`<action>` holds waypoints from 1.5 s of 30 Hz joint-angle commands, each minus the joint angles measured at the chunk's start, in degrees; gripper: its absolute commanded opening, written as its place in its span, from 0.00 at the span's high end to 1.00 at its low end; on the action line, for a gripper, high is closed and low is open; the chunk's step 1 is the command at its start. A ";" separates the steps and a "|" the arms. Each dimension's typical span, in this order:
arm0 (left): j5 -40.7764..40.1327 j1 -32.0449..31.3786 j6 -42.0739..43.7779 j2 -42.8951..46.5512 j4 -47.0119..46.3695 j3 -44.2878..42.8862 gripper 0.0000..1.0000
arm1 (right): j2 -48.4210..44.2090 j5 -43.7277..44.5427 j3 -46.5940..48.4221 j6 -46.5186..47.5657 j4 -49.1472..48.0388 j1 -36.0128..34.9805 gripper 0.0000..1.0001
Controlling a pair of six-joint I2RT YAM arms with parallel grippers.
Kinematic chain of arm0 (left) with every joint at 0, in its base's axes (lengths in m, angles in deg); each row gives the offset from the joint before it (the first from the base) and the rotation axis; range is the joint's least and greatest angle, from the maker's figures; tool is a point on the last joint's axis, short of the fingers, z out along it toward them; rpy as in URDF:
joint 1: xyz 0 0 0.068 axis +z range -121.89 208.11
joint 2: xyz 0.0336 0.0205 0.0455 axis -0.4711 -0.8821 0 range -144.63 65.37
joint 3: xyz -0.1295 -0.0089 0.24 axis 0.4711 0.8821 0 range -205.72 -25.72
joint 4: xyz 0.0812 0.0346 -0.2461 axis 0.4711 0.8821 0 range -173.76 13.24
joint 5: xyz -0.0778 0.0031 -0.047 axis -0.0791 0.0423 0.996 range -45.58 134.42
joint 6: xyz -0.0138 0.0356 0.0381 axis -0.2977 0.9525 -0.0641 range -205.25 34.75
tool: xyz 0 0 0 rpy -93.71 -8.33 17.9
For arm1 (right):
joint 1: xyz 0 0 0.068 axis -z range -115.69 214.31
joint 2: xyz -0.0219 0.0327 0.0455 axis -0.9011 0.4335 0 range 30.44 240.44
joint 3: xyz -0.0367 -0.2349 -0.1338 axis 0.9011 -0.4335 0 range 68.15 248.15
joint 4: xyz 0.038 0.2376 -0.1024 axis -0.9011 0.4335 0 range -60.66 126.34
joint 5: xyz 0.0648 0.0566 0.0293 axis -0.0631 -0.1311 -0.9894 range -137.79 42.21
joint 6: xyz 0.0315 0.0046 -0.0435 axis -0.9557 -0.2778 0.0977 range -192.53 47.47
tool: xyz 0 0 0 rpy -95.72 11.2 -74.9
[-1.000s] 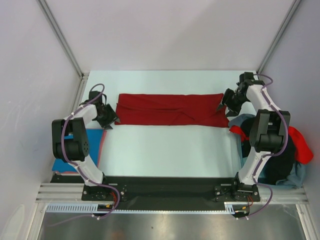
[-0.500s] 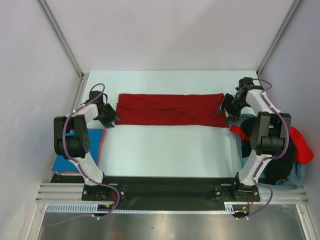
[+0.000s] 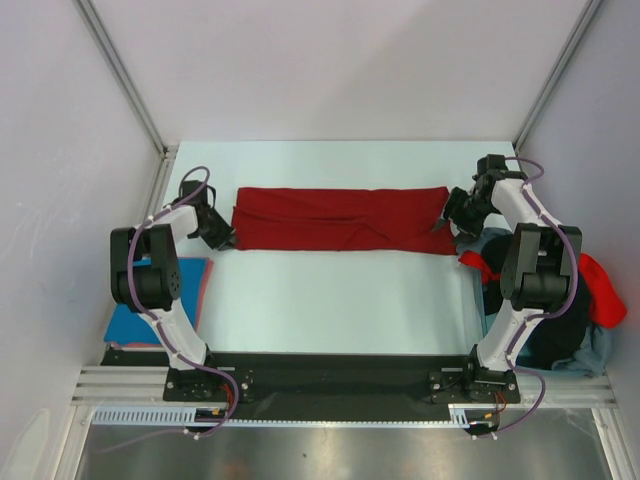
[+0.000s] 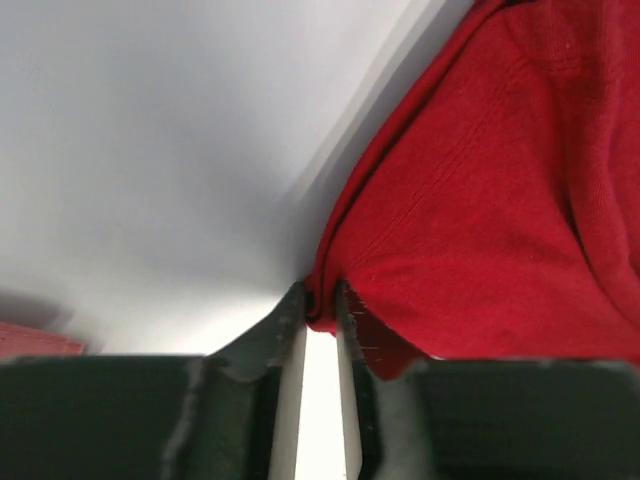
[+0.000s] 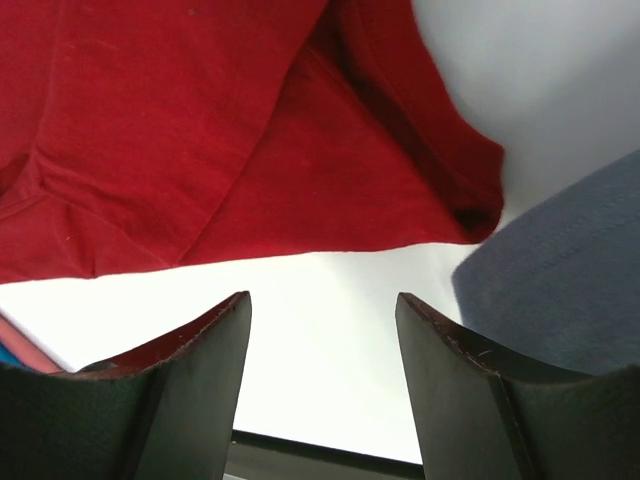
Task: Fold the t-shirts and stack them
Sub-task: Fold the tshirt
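The desk point(image 3: 330, 300) has a pale, slightly greenish-white top and is lit evenly, with only soft shadows. Plain light grey walls point(image 3: 340, 60) close it at the back and on both sides. Two thin metal struts point(image 3: 120, 75) run slanted along the corners. At the near edge lies a black base plate point(image 3: 330, 380), then an aluminium rail point(image 3: 120, 385) and a shiny metal sheet point(image 3: 330, 450).

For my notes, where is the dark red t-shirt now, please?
Top view: the dark red t-shirt lies across the table, far side, between left gripper and right gripper.
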 commanded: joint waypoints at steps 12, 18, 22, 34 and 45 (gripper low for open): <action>-6.81 0.59 7.12 0.51 3.31 -5.60 1.00 | 4.70 6.82 0.53 1.99 0.76 -0.75 0.40; -6.29 0.85 8.36 -0.72 3.49 -7.10 1.00 | 7.95 11.12 2.46 3.39 1.81 -2.24 0.42; -6.55 1.29 8.80 -0.72 3.23 -6.92 1.00 | 7.60 14.64 2.21 4.71 2.78 -2.86 0.42; -4.62 1.90 9.15 -2.22 3.23 -7.71 1.00 | 7.43 20.88 2.90 6.12 3.39 -5.15 0.45; -4.53 2.25 9.51 -2.66 3.58 -7.28 1.00 | 10.59 19.21 5.80 5.06 3.13 -5.15 0.89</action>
